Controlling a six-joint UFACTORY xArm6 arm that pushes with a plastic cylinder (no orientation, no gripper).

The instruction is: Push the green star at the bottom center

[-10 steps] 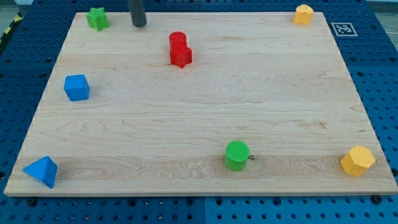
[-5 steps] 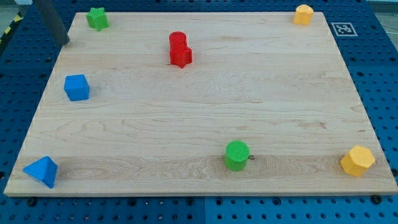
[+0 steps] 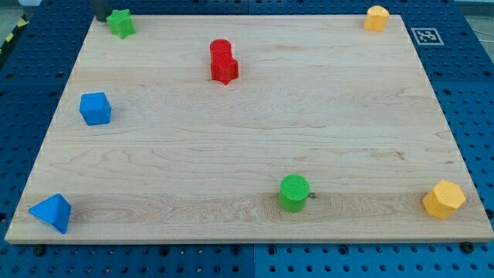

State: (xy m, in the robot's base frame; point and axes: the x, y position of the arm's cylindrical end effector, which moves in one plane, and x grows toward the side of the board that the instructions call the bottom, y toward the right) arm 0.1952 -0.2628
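The green star (image 3: 120,22) lies at the wooden board's top left corner. Only a short dark piece of the rod shows at the view's top edge. My tip (image 3: 103,18) is just to the left of the green star, very close to it; I cannot tell whether they touch. A green cylinder (image 3: 294,192) stands near the bottom centre of the board (image 3: 247,139).
A red cylinder (image 3: 221,49) and a red star (image 3: 225,70) sit together at upper centre. A blue cube (image 3: 95,108) is at the left and a blue pyramid (image 3: 52,212) at bottom left. Yellow blocks lie at top right (image 3: 376,17) and bottom right (image 3: 444,199).
The rod swung from right of the green star, out past the board's left edge, then back up to the star's left side. No block has moved.
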